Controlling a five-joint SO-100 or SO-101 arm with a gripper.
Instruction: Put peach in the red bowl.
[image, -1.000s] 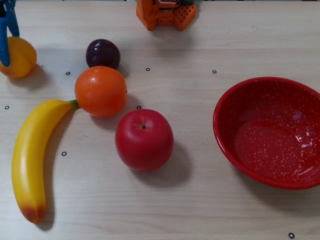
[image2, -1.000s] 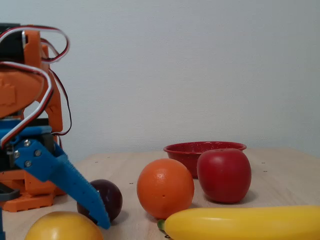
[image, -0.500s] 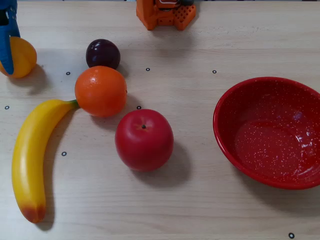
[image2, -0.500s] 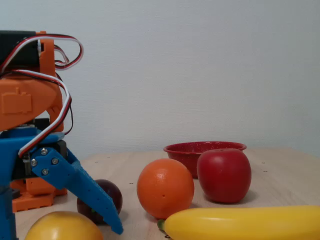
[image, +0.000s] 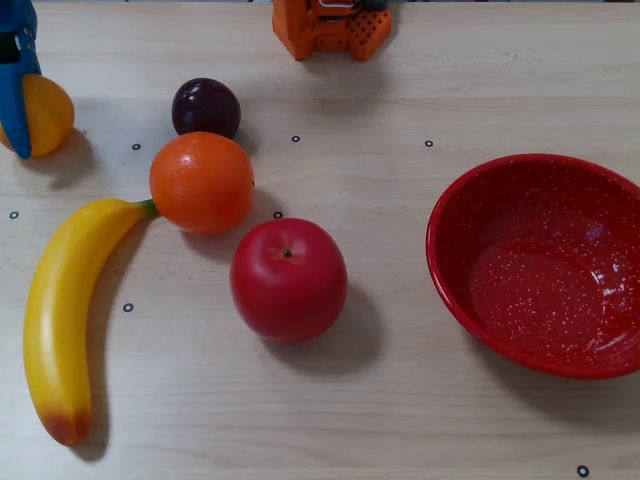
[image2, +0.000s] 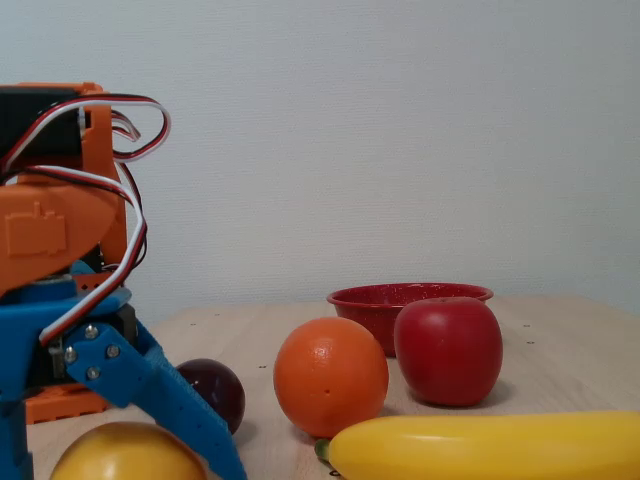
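**Straddling the peach before the grasp**

Reaching for the fruit is the step in hand, and nothing has yet been lifted. The small round yellow-orange peach (image: 45, 113) is seen on the pale wooden table (image: 400, 400) at the far left edge of a fixed view from above, and at the bottom left corner of the low side view (image2: 125, 455). The blue two-finger gripper (image: 14, 110) is lowered over it, with one blue finger (image2: 185, 415) slanting down past the fruit's side and the other at the frame edge. The jaws are spread, with the peach between them; no pinch is made. The orange wrist housing with its looped red, white and black wires (image2: 60, 190) is held above, tilted forward.

The wide glossy red speckled bowl (image: 470, 210) stands empty, well apart at the right. Next, closing on the fruit is probably called for, then a lift high enough to clear the deep-orange round fruit (image: 201, 181) and the red apple (image: 288, 279) lying between.
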